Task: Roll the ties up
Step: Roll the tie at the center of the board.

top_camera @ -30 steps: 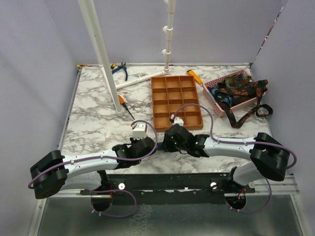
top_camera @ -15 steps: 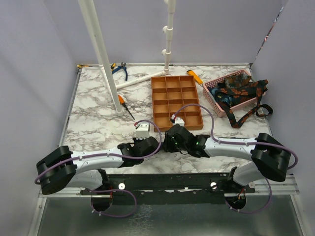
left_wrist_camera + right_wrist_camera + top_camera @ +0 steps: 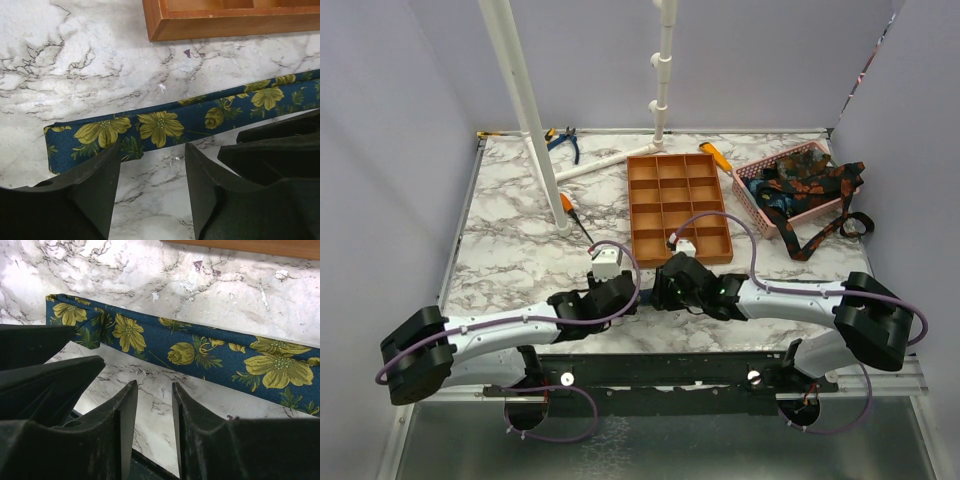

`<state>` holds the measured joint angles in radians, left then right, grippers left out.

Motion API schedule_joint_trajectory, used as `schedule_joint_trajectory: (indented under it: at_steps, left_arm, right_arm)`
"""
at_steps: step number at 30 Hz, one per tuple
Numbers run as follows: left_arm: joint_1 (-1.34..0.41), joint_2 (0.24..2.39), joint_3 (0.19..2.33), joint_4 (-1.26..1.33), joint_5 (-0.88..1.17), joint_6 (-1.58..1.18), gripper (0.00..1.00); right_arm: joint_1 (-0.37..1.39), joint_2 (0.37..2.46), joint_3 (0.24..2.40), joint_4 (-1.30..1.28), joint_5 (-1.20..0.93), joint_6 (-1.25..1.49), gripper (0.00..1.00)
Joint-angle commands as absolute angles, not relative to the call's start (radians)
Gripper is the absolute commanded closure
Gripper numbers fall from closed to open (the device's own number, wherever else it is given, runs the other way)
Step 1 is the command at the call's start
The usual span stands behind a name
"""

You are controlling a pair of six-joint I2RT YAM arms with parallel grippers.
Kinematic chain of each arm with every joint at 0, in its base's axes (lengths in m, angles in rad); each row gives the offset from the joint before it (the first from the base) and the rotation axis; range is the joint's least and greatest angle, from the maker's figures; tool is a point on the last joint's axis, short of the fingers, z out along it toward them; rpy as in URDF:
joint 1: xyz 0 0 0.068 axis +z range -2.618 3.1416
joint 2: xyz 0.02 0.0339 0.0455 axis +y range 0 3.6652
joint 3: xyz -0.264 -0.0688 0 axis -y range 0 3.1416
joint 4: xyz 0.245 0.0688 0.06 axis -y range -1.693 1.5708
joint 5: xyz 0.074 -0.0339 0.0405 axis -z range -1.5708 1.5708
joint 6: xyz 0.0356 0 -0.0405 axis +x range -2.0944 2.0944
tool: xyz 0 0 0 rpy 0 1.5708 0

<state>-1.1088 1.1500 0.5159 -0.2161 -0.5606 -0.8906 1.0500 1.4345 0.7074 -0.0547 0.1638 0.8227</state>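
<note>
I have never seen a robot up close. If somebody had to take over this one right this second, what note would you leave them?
Left gripper: open, holding nothing, its fingertips just short of the blue tie with yellow flowers.
Right gripper: jaws a little apart, empty, next to the same tie.
That tie lies flat on the marble table, in front of the orange compartment tray. The other ties are heaped in the pink basket, one trailing over its rim.
Done: one tie laid out.
Left: roll it, then the rest.

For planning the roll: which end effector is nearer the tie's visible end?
Left. The left end effector is beside the tie end; the right end effector is farther along the tie.
</note>
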Motion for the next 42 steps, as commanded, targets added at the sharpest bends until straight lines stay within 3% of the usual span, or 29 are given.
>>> schedule_joint_trajectory:
  at_steps: [1, 4, 16, 20, 29, 42]
  left_arm:
    - [-1.117, 1.048, 0.538, -0.279, -0.527, -0.898, 0.41]
    - [-1.117, 0.964, 0.543, -0.333, -0.546, -0.912, 0.37]
    - [-1.068, 0.722, 0.512, -0.612, -0.862, -1.124, 0.39]
    - [-1.047, 0.644, 0.458, -0.653, -0.914, -1.222, 0.36]
    - [-1.032, 0.543, 0.354, -0.647, -0.856, -1.276, 0.32]
    - [-1.031, 0.496, 0.238, -0.375, -0.629, -1.097, 0.14]
  right_arm:
    - [1.053, 1.413, 0.733, -0.083, 0.183, 0.809, 0.6]
    - [1.054, 1.43, 0.773, -0.081, 0.16, 0.786, 0.58]
    - [1.061, 1.68, 1.013, -0.013, -0.097, 0.722, 0.59]
    - [1.062, 1.765, 1.078, -0.032, -0.11, 0.726, 0.61]
    - [1.058, 1.809, 1.062, -0.123, -0.006, 0.757, 0.76]
    - [1.042, 1.812, 1.0, -0.126, 0.052, 0.739, 0.78]
